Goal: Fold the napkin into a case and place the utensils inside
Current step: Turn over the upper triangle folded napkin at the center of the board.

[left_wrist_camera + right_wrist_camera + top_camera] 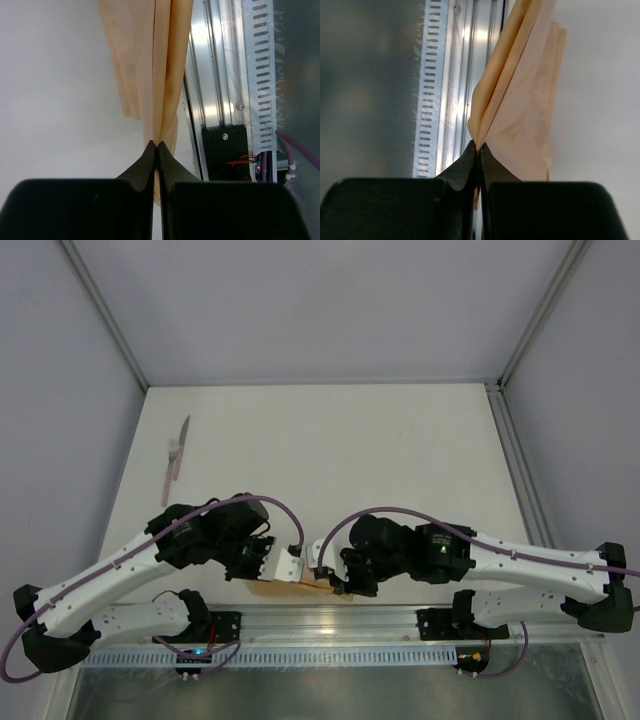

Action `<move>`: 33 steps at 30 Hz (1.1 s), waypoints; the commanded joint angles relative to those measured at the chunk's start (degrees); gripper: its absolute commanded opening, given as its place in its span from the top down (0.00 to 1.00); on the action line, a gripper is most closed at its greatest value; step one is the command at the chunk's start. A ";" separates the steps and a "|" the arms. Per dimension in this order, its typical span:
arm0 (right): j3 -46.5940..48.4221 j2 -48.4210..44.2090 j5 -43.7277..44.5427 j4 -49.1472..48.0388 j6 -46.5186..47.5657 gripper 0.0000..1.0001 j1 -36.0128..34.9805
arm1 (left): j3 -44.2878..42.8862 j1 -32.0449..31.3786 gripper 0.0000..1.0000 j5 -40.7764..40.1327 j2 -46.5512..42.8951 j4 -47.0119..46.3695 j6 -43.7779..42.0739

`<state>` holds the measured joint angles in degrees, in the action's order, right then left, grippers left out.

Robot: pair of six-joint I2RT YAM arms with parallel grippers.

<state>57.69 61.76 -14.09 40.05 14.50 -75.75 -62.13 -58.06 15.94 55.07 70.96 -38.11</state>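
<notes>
The left claw (157, 145) and right claw (479, 146) are each pinching the bunched napkin (150, 65) tight beside the table (350, 450) edge, with the utensils (176, 455) lying well beyond the left claw.

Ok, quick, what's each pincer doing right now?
Left pincer: closed on the thin peach-orange cloth napkin.
Right pincer: closed on the same napkin.

No text is legible in any view; a small mark on the right arm (441, 543) is too tiny to read.
</notes>
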 commanded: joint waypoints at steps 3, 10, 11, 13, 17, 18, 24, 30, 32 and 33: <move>8.13 1.52 -9.45 4.50 -6.76 0.97 -0.19 | -5.02 0.06 1.00 3.65 0.65 15.08 -3.64; 10.34 2.58 -14.91 5.21 -12.47 0.97 -0.19 | -8.53 0.06 1.00 5.67 -0.49 18.25 -2.59; 9.73 2.23 -16.74 4.69 -13.26 0.97 -0.11 | -8.80 0.06 1.00 6.11 -0.58 19.38 -2.67; 9.02 1.70 -18.95 2.24 -16.07 0.97 -0.19 | -8.97 0.06 1.00 7.60 -0.49 20.44 -2.59; 6.65 0.82 -25.53 -2.51 -20.47 0.97 -0.10 | -9.67 0.06 1.00 10.32 0.39 22.82 -2.41; 6.04 0.65 -26.33 -3.57 -21.35 0.97 -0.10 | -9.85 0.06 1.00 10.68 0.48 23.78 -2.58; -3.19 -4.52 -31.52 -12.18 -26.10 0.97 7.09 | -9.42 0.06 1.00 12.09 2.84 24.31 -4.77; -8.12 -4.37 -37.68 -9.93 -20.93 0.97 18.42 | -8.62 5.04 1.00 15.07 10.82 24.05 -12.66; -8.73 -3.05 -38.99 -8.16 -18.65 0.97 20.71 | -9.94 8.82 1.00 15.87 13.91 24.40 -15.05; -9.00 -2.35 -39.61 -7.28 -18.02 0.97 23.60 | -10.46 10.85 1.00 16.22 15.58 24.32 -16.20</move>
<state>49.19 58.04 -49.10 31.90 -7.01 -56.29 -70.35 -51.79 29.02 67.02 77.01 -48.27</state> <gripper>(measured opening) 0.044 0.007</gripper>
